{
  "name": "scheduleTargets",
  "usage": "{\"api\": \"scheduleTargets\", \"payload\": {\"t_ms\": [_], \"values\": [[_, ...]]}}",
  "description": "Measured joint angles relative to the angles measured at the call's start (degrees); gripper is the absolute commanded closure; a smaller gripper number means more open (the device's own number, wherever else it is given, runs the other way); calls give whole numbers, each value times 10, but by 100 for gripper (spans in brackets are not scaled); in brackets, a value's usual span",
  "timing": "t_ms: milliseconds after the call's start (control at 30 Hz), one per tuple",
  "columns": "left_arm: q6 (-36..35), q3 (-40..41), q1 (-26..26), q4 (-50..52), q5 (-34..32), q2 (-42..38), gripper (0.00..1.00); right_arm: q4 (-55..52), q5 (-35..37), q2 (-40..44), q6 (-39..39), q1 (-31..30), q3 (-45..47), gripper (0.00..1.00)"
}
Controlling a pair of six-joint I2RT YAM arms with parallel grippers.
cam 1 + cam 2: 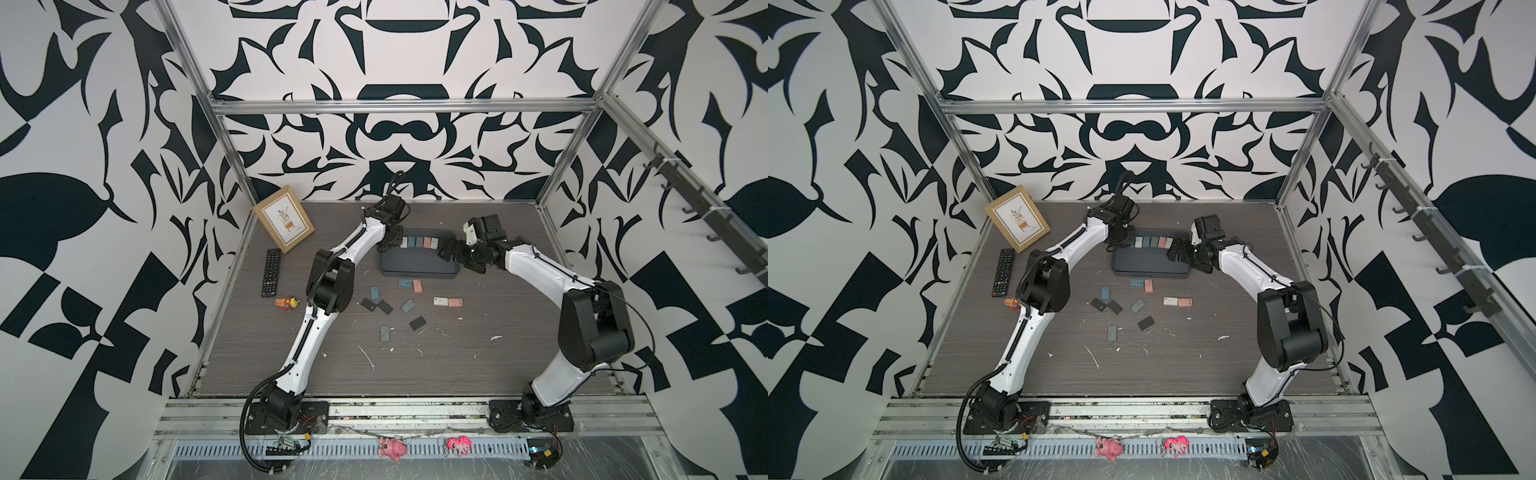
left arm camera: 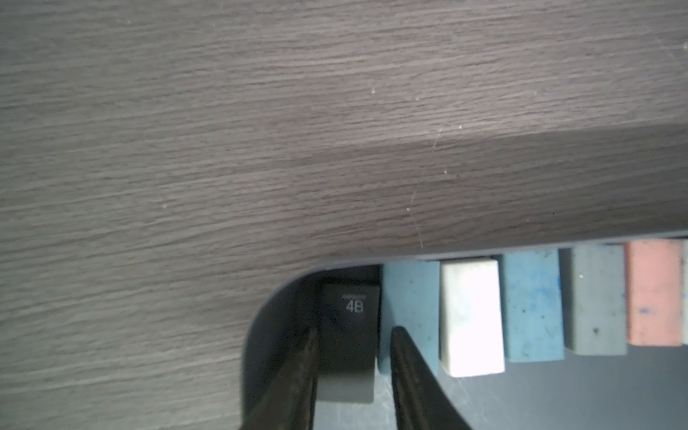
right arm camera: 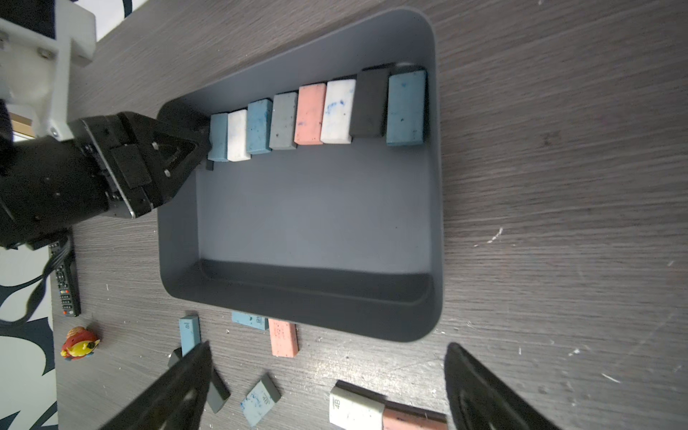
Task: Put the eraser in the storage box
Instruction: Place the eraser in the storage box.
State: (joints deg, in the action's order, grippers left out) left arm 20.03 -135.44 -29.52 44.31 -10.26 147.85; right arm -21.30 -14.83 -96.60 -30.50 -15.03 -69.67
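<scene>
Eight erasers [image 3: 309, 115] line the box's [image 3: 316, 294] far wall. A black eraser [image 2: 346, 357] (stamped 4B) stands beside them in the far left corner, between the left gripper's [image 2: 355, 331] fingers, which are barely parted, with a sliver of gap on one side. The right gripper [image 3: 329, 345] hangs spread wide at the box's right end.

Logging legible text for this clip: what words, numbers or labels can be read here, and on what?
"4B": on the black eraser at the end of the row in the storage box.
"4B": on the white eraser lying on the table.
Too small or blurred: the fine line above the black eraser's "4B", prints on the loose blue eraser, the remote control keys, the picture frame caption.
</scene>
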Motion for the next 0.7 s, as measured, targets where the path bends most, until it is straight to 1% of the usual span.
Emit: {"api": "scheduleTargets", "payload": {"t_ms": [133, 333, 467, 533, 600, 633, 700], "values": [[12, 11, 0, -7, 16, -7, 54, 0, 0, 0, 0, 0, 0, 1], [41, 68, 0, -21, 58, -58, 36, -3, 6, 0, 0, 0, 0, 1], [57, 102, -1, -33, 83, -110, 25, -12, 21, 0, 2, 0, 0, 1], [62, 115, -1, -38, 95, -140, 17, -19, 29, 0, 4, 0, 0, 1], [64, 132, -1, -43, 104, -172, 4, -26, 40, 0, 8, 0, 0, 2], [66, 143, -1, -45, 106, -189, 0, -31, 45, 1, 10, 0, 0, 1], [70, 168, -1, -49, 112, -226, 1, -45, 58, 4, 15, 0, 0, 1]]}}
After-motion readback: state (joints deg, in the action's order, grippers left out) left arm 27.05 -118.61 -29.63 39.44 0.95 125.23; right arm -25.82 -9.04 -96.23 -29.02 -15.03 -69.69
